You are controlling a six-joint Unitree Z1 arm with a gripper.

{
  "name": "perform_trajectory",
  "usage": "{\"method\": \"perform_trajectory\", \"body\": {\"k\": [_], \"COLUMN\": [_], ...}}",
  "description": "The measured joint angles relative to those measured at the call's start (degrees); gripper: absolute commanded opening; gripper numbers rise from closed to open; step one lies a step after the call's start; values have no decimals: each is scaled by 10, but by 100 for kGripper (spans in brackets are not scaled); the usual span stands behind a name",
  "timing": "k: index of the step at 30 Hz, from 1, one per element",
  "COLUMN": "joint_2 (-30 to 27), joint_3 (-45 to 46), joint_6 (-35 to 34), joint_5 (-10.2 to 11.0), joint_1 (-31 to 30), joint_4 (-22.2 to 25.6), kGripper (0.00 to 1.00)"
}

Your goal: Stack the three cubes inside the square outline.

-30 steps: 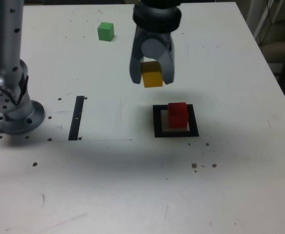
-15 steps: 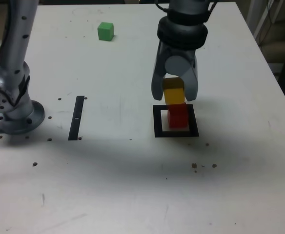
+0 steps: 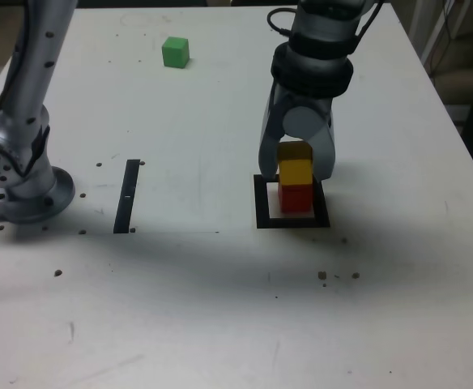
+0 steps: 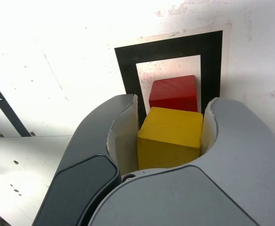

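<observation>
A: Currently, your gripper [image 3: 296,172] is clamped on the yellow cube [image 3: 296,166], above the red cube [image 3: 296,199]. Observed: red sits inside the square outline [image 3: 262,212], nearer the band on the exterior view's right. Contact between cubes: cannot tell.

B: And the third?

A: Green cube [image 3: 176,52], on the counter [image 3: 220,324], near its far edge, toward the far corner on the exterior view's left.

B: Expected faults?

A: Offset, mainly. In the wrist view, red shows past one side of yellow; if that is true misalignment, not viewing angle, your yellow may overhang and tip on release. Lower too far and you could shove red onto the black border. Open unevenly and a finger may drag yellow off. Judgement: check alignment before you let go.
</observation>
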Motion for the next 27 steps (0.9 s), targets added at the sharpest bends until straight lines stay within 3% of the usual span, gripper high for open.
{"method": "perform_trajectory", "body": {"k": [3, 7, 9, 20, 27], "joint_2": [4, 8, 10, 10, -24], "joint_3": [0, 0, 4, 15, 21], "joint_6": [0, 8, 15, 20, 18], "joint_5": [0, 0, 0, 0, 23], "joint_1": [0, 1, 3, 8, 20], "joint_4": [-2, -7, -11, -13, -12], "kGripper": [45, 80, 93, 99, 99]}}
